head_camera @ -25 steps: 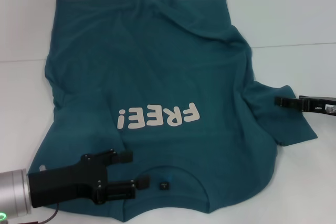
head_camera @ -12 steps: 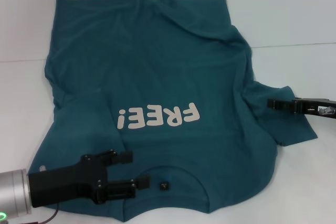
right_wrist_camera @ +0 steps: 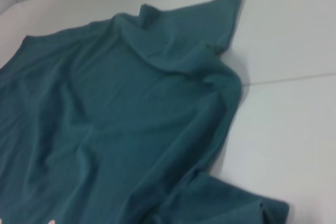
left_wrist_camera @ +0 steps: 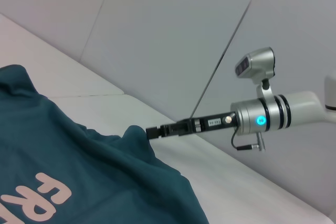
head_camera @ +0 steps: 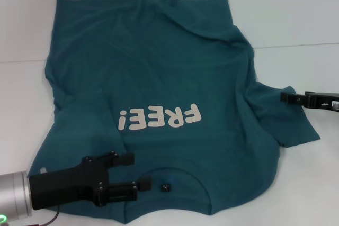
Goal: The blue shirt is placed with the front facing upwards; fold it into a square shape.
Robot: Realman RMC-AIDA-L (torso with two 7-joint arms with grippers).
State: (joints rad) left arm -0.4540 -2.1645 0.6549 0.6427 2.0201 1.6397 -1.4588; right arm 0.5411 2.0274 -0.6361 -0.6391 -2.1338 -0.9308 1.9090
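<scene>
Two claws sit at opposite edges of the shirt (head_camera: pixel 159 99), which lies spread front-up on the white worktop (head_camera: pixel 296 14), collar toward the robot and "FREE!" lettering (head_camera: pixel 160 118) facing up. The left claw (head_camera: pixel 130 173) hovers low over the near shoulder, just beside the collar, its fingers parted and empty. The right claw (head_camera: pixel 286 97) reaches in from the side at the right sleeve (head_camera: pixel 288 123); its tip touches or nearly touches the cloth, but I cannot tell whether it is closed on fabric. The shirt is rumpled, with ridges running along its right side and the sleeve splayed out. My worry: if either claw pinches only the top layer, or grabs a wrinkle instead of the edge, the fold will drag crooked and bunch the cloth rather than give a clean square.
</scene>
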